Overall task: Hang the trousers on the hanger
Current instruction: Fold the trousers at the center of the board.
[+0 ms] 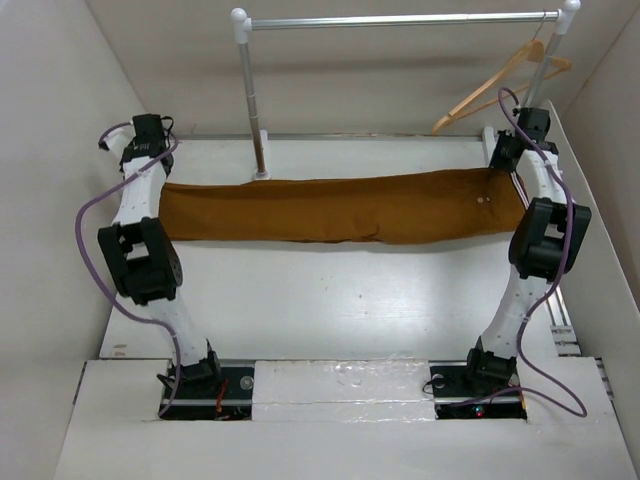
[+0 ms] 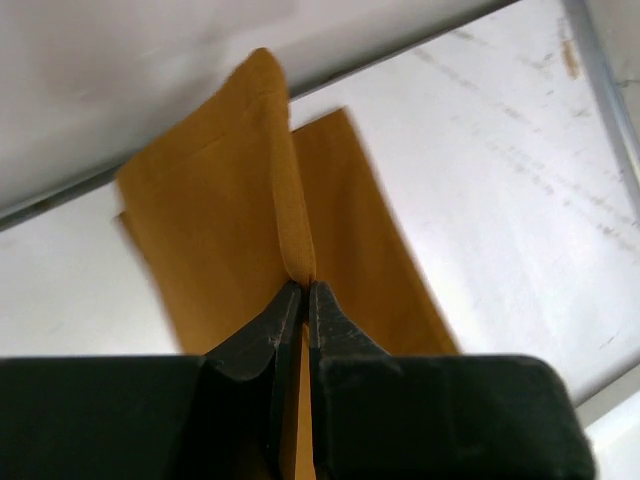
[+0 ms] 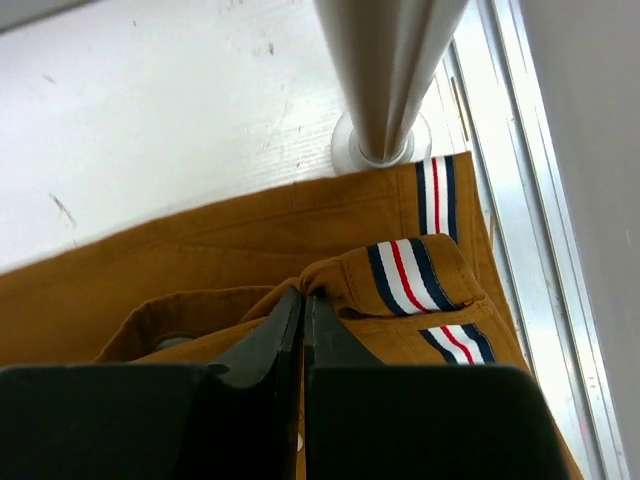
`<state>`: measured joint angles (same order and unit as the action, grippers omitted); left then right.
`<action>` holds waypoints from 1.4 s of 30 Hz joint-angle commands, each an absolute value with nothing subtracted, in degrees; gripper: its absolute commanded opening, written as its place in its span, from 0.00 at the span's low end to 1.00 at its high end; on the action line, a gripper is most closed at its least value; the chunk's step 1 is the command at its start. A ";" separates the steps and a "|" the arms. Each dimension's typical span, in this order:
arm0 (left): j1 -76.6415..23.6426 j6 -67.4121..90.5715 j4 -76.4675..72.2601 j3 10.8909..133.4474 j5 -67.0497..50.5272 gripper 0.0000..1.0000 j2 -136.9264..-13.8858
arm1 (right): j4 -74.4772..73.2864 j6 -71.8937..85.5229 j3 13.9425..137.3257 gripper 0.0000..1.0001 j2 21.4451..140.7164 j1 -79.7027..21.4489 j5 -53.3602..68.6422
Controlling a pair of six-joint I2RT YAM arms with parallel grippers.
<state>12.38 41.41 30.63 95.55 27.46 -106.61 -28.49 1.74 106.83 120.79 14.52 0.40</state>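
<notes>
Left gripper (image 2: 303, 289) and right gripper (image 3: 303, 296) each pinch an end of the trousers (image 1: 330, 208), and next I should let go of them and take a new grip.

You look down past your right gripper (image 3: 303, 300), whose two dark fingers fill the bottom centre of the frame, pressed together on a raised fold of the rust-brown trousers (image 3: 200, 260). Just right of the fingertips, striped tape (image 3: 405, 275) in white, navy and red shows on the folded waistband. At top centre, a grey post (image 3: 385, 70) stands in a round white foot on the scuffed white table (image 3: 150, 120), the cloth's edge just below it. A metal track (image 3: 520, 200) runs down the right side.
</notes>
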 commanded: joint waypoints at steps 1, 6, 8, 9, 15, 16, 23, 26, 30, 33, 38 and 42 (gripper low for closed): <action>13.27 39.47 33.04 106.58 30.85 0.00 -113.80 | -19.34 3.60 107.58 0.00 120.94 15.29 -4.39; 13.27 37.01 40.59 124.06 28.93 0.11 -128.39 | -19.16 3.52 106.09 0.71 120.67 15.29 -3.00; 13.27 35.86 43.40 128.47 28.13 0.51 -132.34 | -18.73 3.25 102.08 0.81 117.97 15.29 -2.03; 13.27 35.86 43.42 128.50 28.13 0.51 -132.36 | -18.72 3.25 102.04 0.81 117.95 15.29 -2.02; 13.27 30.76 39.73 122.35 26.98 0.77 -125.34 | -14.60 3.08 88.44 0.82 108.73 15.29 1.30; 13.27 30.76 39.81 121.04 26.63 0.77 -122.20 | -13.98 3.08 86.85 0.82 107.50 15.29 1.75; 14.76 37.16 29.74 85.43 17.78 0.72 -101.80 | -10.29 4.39 70.86 0.47 97.04 17.22 8.43; 17.04 38.40 24.37 72.83 11.80 0.70 -95.20 | -10.20 5.18 65.49 0.36 93.70 18.97 8.26; 21.34 40.42 21.89 66.89 4.76 0.69 -95.35 | -7.39 6.94 59.25 0.53 92.11 23.01 13.43; 22.06 42.10 23.20 67.93 2.11 0.67 -99.75 | -4.75 7.73 56.87 0.63 93.25 23.82 17.57; 22.06 43.33 21.89 67.59 2.02 0.67 -103.44 | -1.94 9.75 55.64 0.68 97.46 24.96 20.47; 22.06 45.08 21.10 68.29 0.97 0.67 -106.08 | 2.19 12.92 53.62 0.70 100.45 25.49 21.71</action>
